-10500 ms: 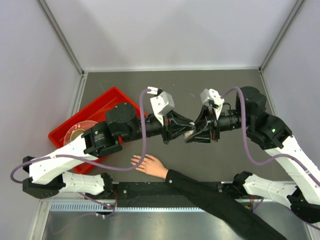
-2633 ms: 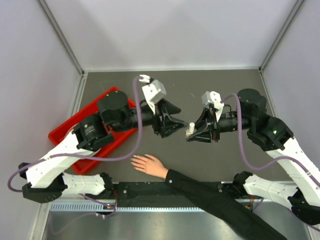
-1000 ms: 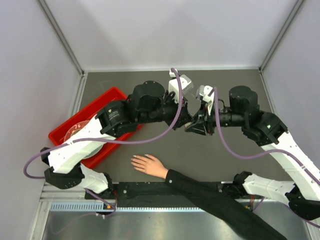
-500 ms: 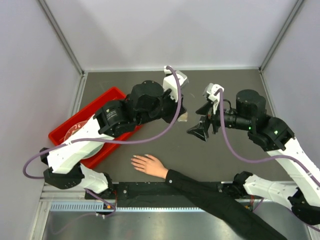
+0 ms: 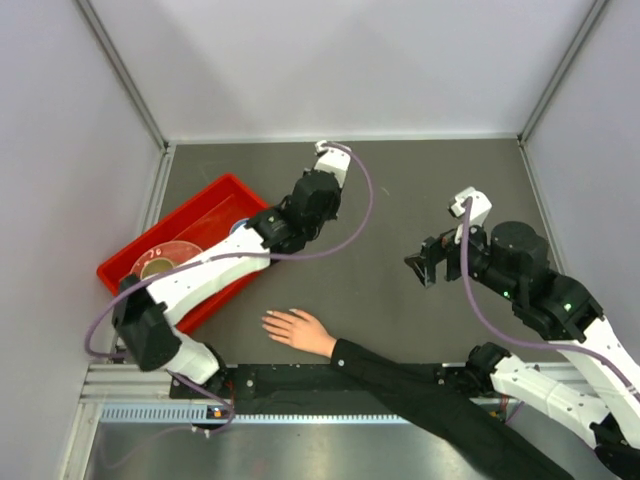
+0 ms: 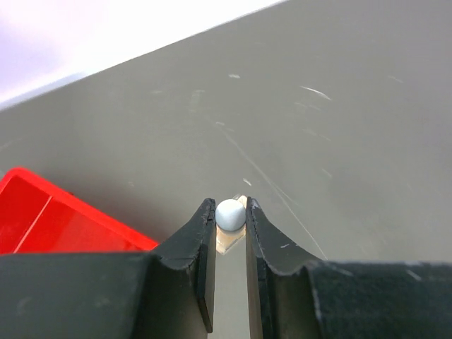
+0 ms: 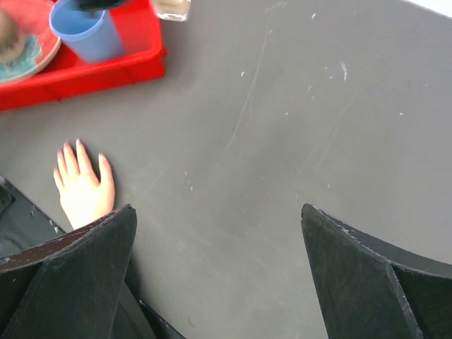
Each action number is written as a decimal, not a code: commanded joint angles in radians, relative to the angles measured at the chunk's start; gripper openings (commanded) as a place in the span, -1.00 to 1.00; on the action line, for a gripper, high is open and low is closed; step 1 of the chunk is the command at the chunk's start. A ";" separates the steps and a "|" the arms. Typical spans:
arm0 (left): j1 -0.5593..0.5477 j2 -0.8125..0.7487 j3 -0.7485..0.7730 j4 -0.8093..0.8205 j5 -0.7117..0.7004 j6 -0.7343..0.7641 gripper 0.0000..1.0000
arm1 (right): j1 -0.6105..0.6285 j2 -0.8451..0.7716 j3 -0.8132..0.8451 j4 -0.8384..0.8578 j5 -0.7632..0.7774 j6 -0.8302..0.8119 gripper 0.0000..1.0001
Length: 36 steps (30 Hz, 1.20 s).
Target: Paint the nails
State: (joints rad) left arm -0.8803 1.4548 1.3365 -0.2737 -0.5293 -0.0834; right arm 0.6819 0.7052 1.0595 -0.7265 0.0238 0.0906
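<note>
From the top camera, saw a flesh-toned, spread-fingered hand [image 5: 300, 330] lying flat on the dark grey table [image 5: 400, 190] near the front edge, fingertips toward the left, black sleeve [image 5: 430, 390] trailing to the lower right. Saw a red plastic tray [image 5: 215, 195] at the left with a round plate [image 5: 160, 262] in it, and the left arm stretched across that tray toward the far middle. Could not see that arm's fingertips here, tucked under its own wrist. Placed the right gripper [image 5: 422, 268] over bare table, well to the right of the hand and apart from it.

Through the left wrist camera, found something hidden from above: the left gripper [image 6: 229, 208] closed to a narrow gap on a small tan piece [image 6: 230, 215] with a pale blue-white round top, pinched between both fingertips over the grey table, a corner of the red tray at lower left.

Through the right wrist camera, saw the right gripper's two black fingers [image 7: 70, 268] spread wide to either side of the frame, gripping nothing, bare table between. Made out, as not from above, the tiny pale pinkish nails [image 7: 78, 143] tipping the hand at lower left. Picked out a blue cup [image 7: 88, 32] in the tray, and a small clear glass container [image 7: 171, 8] cut by the top edge; could not tell whether inside the tray or just beside it.
</note>
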 commanded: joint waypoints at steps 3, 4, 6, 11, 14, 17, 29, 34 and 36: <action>0.145 0.191 0.029 0.327 -0.041 -0.107 -1.00 | -0.012 -0.082 -0.048 0.047 0.030 0.086 0.94; 0.171 0.246 0.044 0.340 -0.031 -0.124 -1.00 | -0.013 -0.093 -0.056 0.050 0.022 0.090 0.94; 0.196 0.307 0.093 0.308 -0.031 -0.159 -1.00 | -0.012 -0.110 -0.065 0.047 0.021 0.093 0.94; 0.244 0.460 0.144 0.359 -0.075 -0.197 -1.00 | -0.013 -0.125 -0.059 0.027 0.031 0.083 0.94; 0.260 0.516 0.124 0.464 -0.100 -0.202 -1.00 | -0.012 -0.127 -0.056 0.029 0.027 0.074 0.94; 0.276 0.581 0.151 0.476 -0.121 -0.234 -1.00 | -0.012 -0.127 -0.058 0.027 0.022 0.069 0.94; 0.320 0.708 0.211 0.511 -0.163 -0.300 -1.00 | -0.012 -0.134 -0.072 0.021 0.028 0.060 0.94; 0.326 0.731 0.225 0.489 -0.156 -0.311 -1.00 | -0.012 -0.139 -0.076 0.022 0.018 0.067 0.94; 0.325 0.740 0.230 0.472 -0.156 -0.306 -1.00 | -0.012 -0.141 -0.073 0.021 0.011 0.074 0.94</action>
State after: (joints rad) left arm -0.5594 2.1738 1.5177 0.1646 -0.6712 -0.3721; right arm 0.6773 0.5758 0.9882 -0.7277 0.0433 0.1581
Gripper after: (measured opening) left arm 0.221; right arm 0.971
